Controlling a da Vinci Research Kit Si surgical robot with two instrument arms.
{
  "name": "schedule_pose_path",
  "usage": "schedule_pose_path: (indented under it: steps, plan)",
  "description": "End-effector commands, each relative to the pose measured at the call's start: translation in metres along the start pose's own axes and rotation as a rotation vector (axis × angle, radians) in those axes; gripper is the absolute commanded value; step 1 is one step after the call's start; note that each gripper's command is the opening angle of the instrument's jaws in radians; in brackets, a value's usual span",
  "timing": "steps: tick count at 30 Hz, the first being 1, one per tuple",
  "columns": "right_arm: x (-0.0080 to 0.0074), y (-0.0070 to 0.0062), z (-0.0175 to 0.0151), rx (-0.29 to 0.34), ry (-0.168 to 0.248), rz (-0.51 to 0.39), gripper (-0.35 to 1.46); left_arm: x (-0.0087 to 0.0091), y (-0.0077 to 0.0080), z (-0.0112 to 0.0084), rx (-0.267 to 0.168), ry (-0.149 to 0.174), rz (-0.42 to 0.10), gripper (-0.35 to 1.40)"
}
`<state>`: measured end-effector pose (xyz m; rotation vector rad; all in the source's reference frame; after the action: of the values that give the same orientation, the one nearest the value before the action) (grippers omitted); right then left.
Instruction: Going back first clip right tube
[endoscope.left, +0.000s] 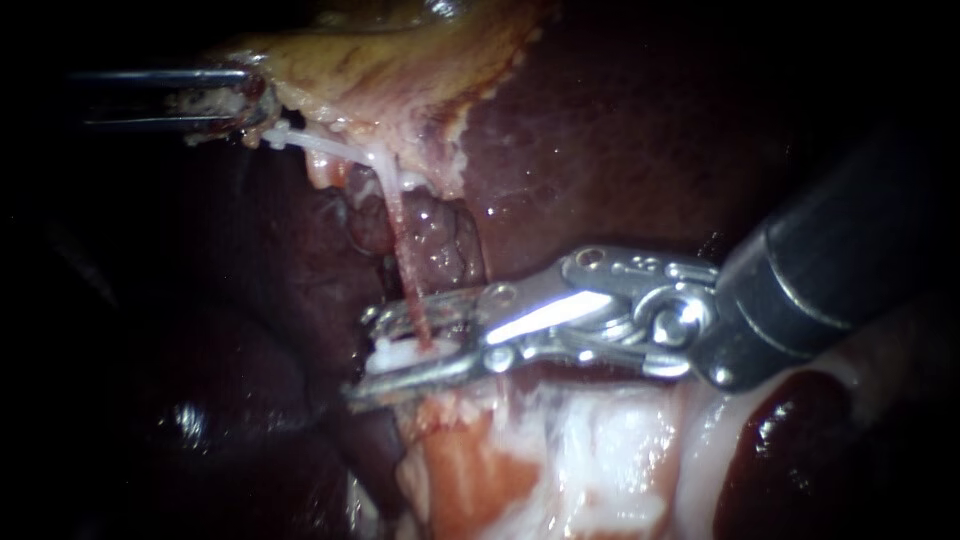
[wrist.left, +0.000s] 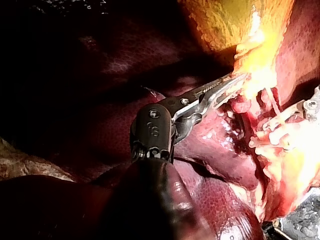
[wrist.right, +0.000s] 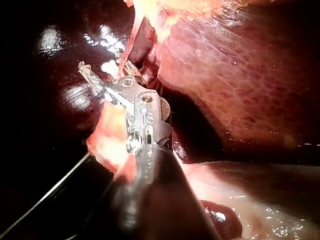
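I count two instruments, one clip and one tube that I can follow. My right instrument comes in from the right edge, and its hand sits at lower centre, wide open: the two jaws stand apart with a clear gap and grip nothing. The thin reddish tube runs down from the centre of the frame and passes between those jaws. The white clip sits at the tube's lower end, inside the gap and just above the lower jaw (whether it touches that jaw I cannot tell). My left instrument enters at upper left. Its hand is clamped on a tag of pale tissue at the edge of the tan gallbladder. A white strand stretches from there toward the tube's top. Dark liver fills the upper right and the left side. Glistening white and pink tissue lies along the bottom, and the open jaws hide where the tube meets it.
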<state>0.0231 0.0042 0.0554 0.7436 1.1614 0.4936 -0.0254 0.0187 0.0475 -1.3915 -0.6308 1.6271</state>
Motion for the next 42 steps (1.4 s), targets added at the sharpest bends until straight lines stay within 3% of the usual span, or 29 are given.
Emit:
schedule_pose_path:
  steps: [1, 6, 13, 16, 21, 27, 36, 42]
  plan:
    - [-0.0003, 0.0002, -0.0002, -0.005, 0.001, -0.019, 0.5, 0.0, 0.0, 0.0, 0.0, 0.0, 0.0, -0.35]
    - [-0.0008, 0.0002, -0.0015, -0.065, 0.023, -0.114, 0.5, 0.0, 0.0, 0.0, 0.0, 0.0, 0.0, -0.35]
    - [-0.0018, -0.0007, -0.006, -0.068, 0.024, -0.208, 0.5, 0.0, 0.0, 0.0, 0.0, 0.0, 0.0, -0.35]
    - [-0.0019, -0.0012, -0.0084, -0.075, 0.008, -0.246, 0.5, 0.0, 0.0, 0.0, 0.0, 0.0, 0.0, -0.35]
    - [-0.0008, -0.0021, -0.012, -0.11, -0.074, -0.29, 0.5, 0.0, 0.0, 0.0, 0.0, 0.0, 0.0, -0.35]
    - [0.0003, -0.0028, -0.0147, -0.118, -0.14, -0.313, 0.49, 0.0, 0.0, 0.0, 0.0, 0.0, 0.0, -0.35]
    - [0.0001, -0.003, -0.0152, -0.115, -0.144, -0.315, 0.49, -0.0003, -0.0001, 0.0005, 0.003, 0.002, 0.002, -0.35]
    - [0.0, -0.003, -0.0153, -0.115, -0.144, -0.314, 0.49, -0.0007, -0.0006, 0.0019, 0.011, 0.006, 0.005, -0.35]
